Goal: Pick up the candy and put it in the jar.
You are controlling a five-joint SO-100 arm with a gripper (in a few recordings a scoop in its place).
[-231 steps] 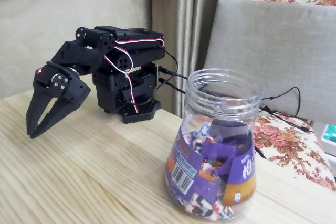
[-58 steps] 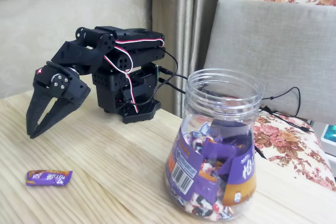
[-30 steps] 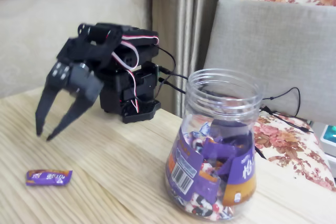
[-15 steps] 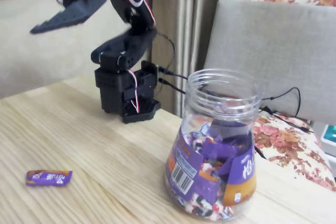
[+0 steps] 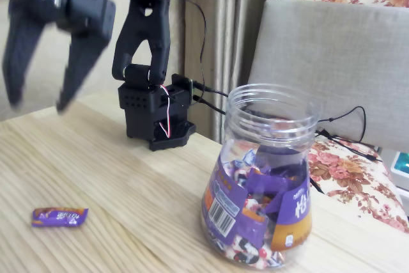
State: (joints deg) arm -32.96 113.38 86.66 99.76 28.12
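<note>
The candy [image 5: 59, 217], a small purple-wrapped bar with light lettering, lies flat on the wooden table [image 5: 128, 183] at the lower left. My black gripper [image 5: 37, 104] hangs high above it, a little to the left, pointing down and blurred by motion. Its two fingers stand apart with nothing between them, so it is open. The clear plastic jar [image 5: 263, 180] stands upright at the right of the candy, its wide ribbed mouth uncovered. Inside it lie several white-and-purple wrapped candies behind a purple-and-orange label with a barcode.
The arm's black base [image 5: 155, 114] sits at the table's back edge, with wires running right behind the jar. A grey chair back [image 5: 339, 62] and a floral cushion [image 5: 358, 177] stand beyond the table at the right. Bare wood lies between the candy and the jar.
The candy appeared on the table after the earliest frame. The arm rose from its folded pose, swung high, and the gripper now points down over the left part of the table.
</note>
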